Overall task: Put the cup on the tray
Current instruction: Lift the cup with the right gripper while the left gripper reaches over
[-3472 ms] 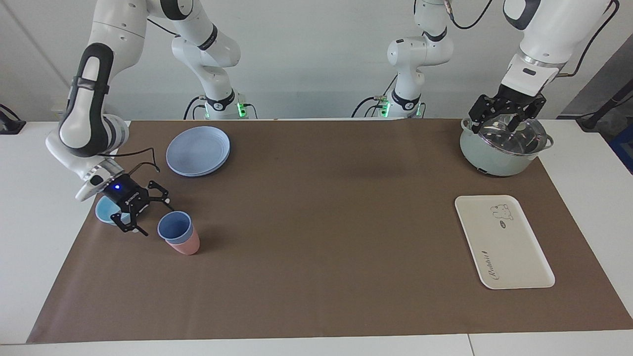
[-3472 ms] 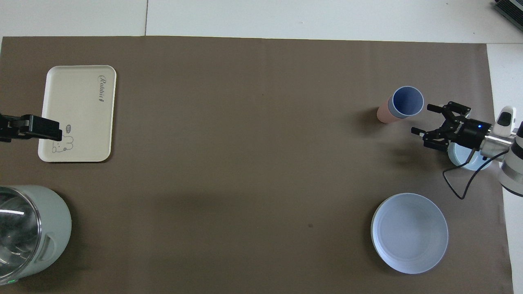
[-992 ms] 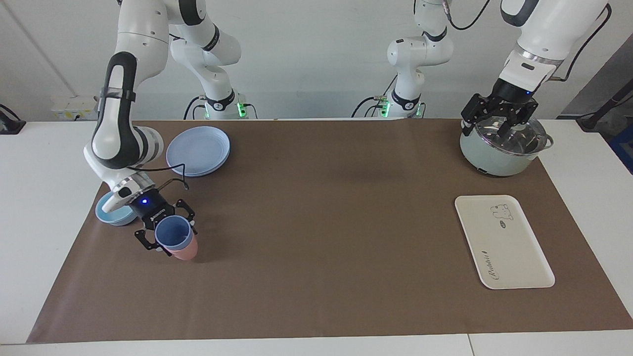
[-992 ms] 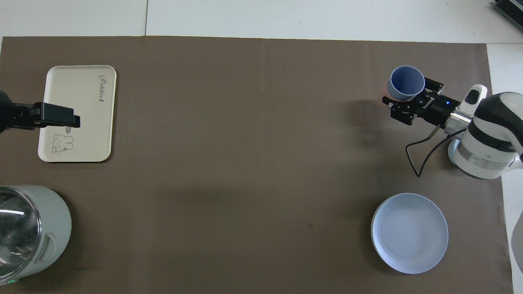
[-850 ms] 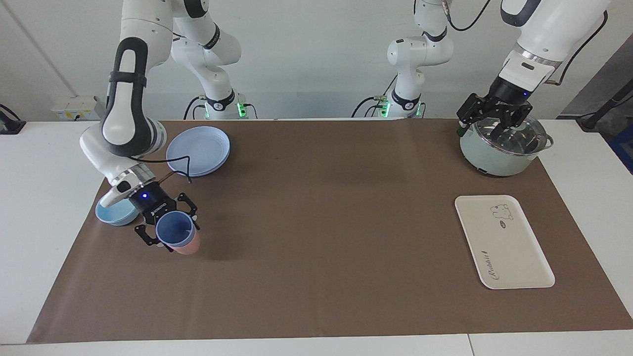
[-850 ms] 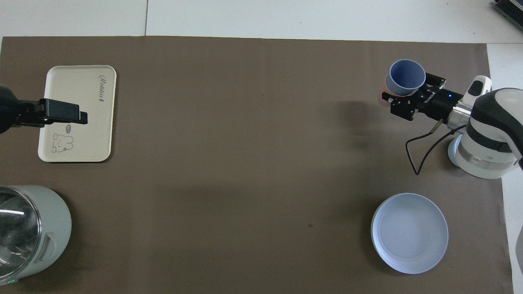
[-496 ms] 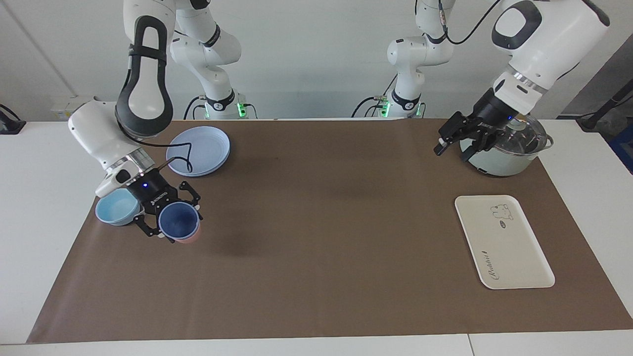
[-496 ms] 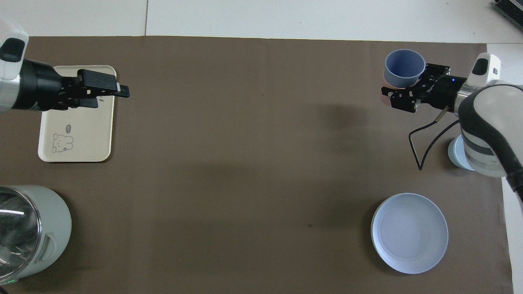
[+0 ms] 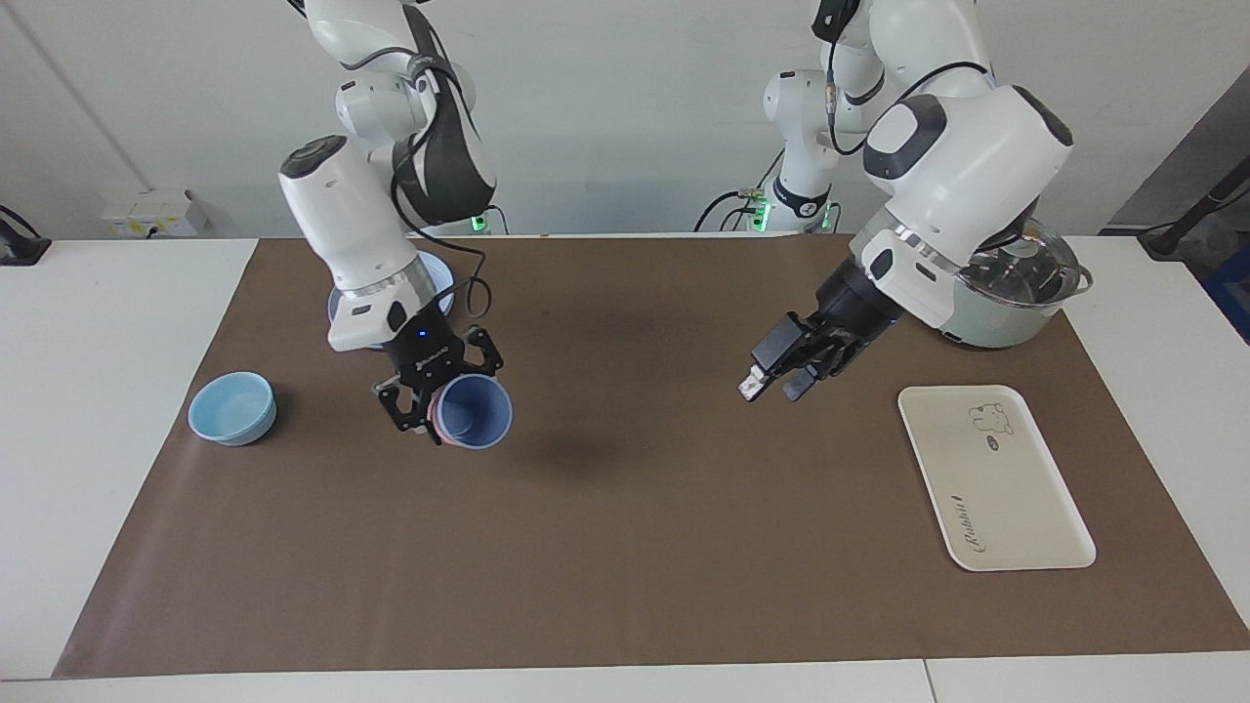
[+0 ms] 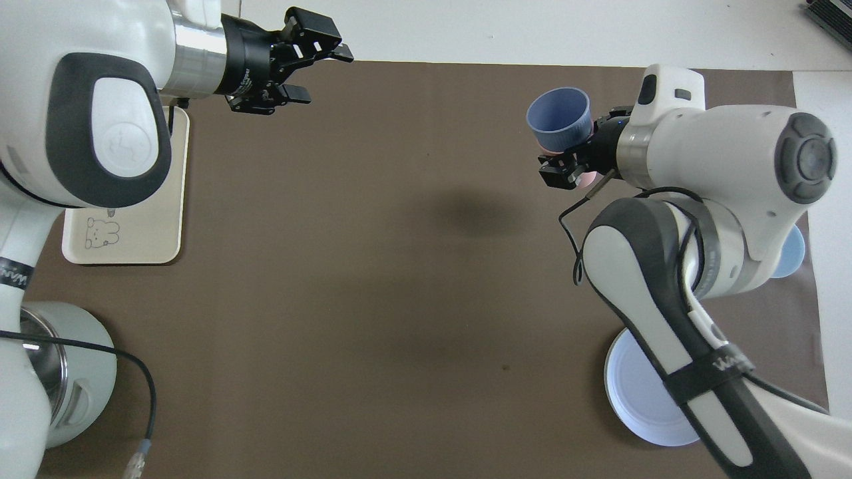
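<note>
The periwinkle-blue cup (image 9: 476, 414) (image 10: 558, 116) hangs tilted in the air, nested inside a pink cup (image 9: 439, 427) of which only a sliver shows. My right gripper (image 9: 444, 408) (image 10: 571, 159) is shut on this stack over the mat, toward the right arm's end. The cream tray (image 9: 991, 478) (image 10: 133, 229) lies flat at the left arm's end; in the overhead view the left arm covers part of it. My left gripper (image 9: 771, 389) (image 10: 325, 76) hovers open and empty over the mat, between the tray and the table's middle.
A light-blue bowl (image 9: 232, 407) (image 10: 793, 256) sits near the mat's edge at the right arm's end. Round blue plates (image 9: 441, 293) (image 10: 636, 412) lie nearer the robots, mostly hidden by the right arm. A pale green pot with a glass lid (image 9: 1016, 293) (image 10: 76, 382) stands near the left arm's base.
The right arm has lifted the stacked cups off the mat and carried them toward the table's middle. The left arm has swung away from the pot and out over the mat.
</note>
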`<state>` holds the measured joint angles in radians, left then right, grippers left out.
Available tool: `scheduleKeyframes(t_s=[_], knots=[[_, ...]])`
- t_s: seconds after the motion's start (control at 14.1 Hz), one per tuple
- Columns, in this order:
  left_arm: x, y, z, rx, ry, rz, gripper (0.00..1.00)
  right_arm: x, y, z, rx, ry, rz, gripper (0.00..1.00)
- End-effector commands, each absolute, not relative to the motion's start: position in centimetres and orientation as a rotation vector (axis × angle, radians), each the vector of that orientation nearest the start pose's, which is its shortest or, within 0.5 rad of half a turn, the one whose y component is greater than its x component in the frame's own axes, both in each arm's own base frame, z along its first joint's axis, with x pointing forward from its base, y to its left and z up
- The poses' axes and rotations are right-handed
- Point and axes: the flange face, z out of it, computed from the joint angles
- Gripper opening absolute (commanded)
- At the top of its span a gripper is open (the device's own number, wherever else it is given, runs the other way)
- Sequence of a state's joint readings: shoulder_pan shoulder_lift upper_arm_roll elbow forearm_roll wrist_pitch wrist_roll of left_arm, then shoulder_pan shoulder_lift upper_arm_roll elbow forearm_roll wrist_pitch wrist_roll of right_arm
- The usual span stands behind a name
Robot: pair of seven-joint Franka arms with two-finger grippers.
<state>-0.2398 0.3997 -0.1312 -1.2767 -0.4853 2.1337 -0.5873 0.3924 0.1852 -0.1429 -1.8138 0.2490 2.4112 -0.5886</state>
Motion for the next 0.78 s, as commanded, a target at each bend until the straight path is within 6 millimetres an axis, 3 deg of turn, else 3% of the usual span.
scheduleKeyframes(t_s=[0.0,0.14,0.28,0.43,0.71], knots=[[67.9,-30.1,57.3,2.355,0.538,0.221,0.88,60.7,20.7,49.2,-2.860,-1.178,-0.576,0.00],[66.7,-33.1,57.1,2.364,0.488,0.190,0.73,59.5,23.8,51.0,-2.914,-1.307,-0.478,0.00],[64.9,-36.5,55.7,2.396,0.432,0.155,0.68,58.7,25.2,51.2,-2.922,-1.370,-0.429,0.00],[64.3,-37.3,54.3,2.420,0.426,0.121,0.62,58.0,26.8,51.1,-2.918,-1.437,-0.417,0.00],[62.6,-37.8,52.6,2.504,0.384,-0.023,0.57,57.9,26.8,51.2,-2.932,-1.466,-0.411,0.00]])
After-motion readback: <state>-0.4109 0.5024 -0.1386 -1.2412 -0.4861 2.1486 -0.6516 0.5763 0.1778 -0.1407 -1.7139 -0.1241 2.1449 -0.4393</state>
